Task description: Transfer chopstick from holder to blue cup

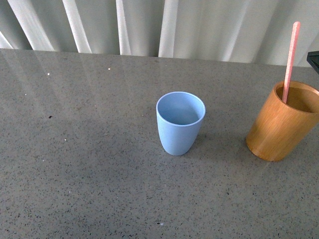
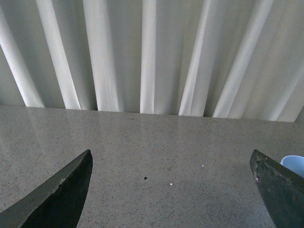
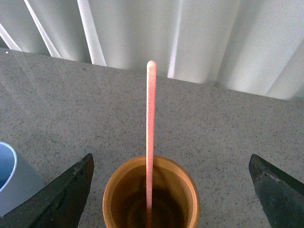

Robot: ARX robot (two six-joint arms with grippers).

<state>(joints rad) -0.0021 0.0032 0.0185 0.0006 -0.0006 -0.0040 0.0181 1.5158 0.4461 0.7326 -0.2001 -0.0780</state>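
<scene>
The bench [image 1: 75,159] runs speckled grey to its far edge, where a white curtain [image 1: 149,25] hangs. In the front view the cup [image 1: 180,124] stands upright near the middle with open bench all round it, widest on the left. The holder [image 1: 281,122] stands to the right of the cup, apart from it with a strip of bench between, and the frame cuts off its right side. The chopstick [image 1: 290,59] stands in the holder with most of its length above the rim and its top tilted a little to the right. Behind the holder a dark bit of the right pincer pokes in at the frame's edge.

Only the wrist views show the pincers clearly. The left pincer [image 2: 171,161] is spread wide and grips nothing. Bare bench lies between its fingers [image 2: 57,194], and a sliver of the cup's rim shows just beside one of them. The right pincer [image 3: 171,159] is spread just as wide and also grips nothing. The holder and chopstick sit centred between its fingers, clear of both. This view looks down into the holder's mouth — the chopstick's lower end goes down into the dark inside. Part of the cup's wall shows near one finger.
</scene>
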